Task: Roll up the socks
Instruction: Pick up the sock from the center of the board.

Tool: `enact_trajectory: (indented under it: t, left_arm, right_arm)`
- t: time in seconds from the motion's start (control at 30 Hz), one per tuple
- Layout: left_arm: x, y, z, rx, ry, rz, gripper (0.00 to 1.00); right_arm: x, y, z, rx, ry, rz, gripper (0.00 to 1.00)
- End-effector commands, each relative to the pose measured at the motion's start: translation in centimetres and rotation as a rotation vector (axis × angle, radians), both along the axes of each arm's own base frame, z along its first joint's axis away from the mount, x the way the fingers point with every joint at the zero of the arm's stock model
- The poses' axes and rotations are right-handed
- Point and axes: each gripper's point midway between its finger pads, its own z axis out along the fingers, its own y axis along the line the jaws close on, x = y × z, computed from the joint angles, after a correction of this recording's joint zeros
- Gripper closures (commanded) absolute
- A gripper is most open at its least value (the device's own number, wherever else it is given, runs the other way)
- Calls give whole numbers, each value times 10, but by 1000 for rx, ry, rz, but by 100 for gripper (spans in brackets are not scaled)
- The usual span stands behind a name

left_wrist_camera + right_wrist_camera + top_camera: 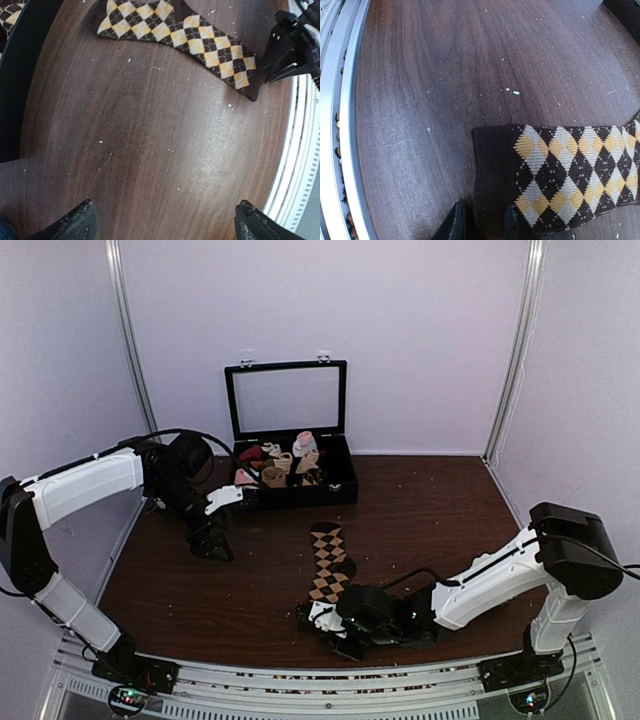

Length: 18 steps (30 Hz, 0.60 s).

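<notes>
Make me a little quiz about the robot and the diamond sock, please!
1. True or false: the left arm's fingers are shut tight.
2. Where on the long dark brown argyle fabric sock are the right arm's fingers? A: the end nearest the robot. B: the far end. C: the middle.
3. What fills the open black rectangular box at the back?
Key: 1 false, they are wide open. 2 A. 3 small rolled-up socks.
</notes>
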Motion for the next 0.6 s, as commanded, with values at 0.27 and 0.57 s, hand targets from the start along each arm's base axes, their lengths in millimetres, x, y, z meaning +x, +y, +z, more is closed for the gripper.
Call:
enact_trajectory:
  t: [0.27, 0.57]
  left_arm:
    - [-33, -36, -1, -132, -116, -222, 2]
    - [-49, -63, -34, -87, -178, -416, 11]
  right_arm:
    - [-3, -9, -24, -3, 281, -70, 100]
    - [3, 1, -2, 161, 608, -128, 100]
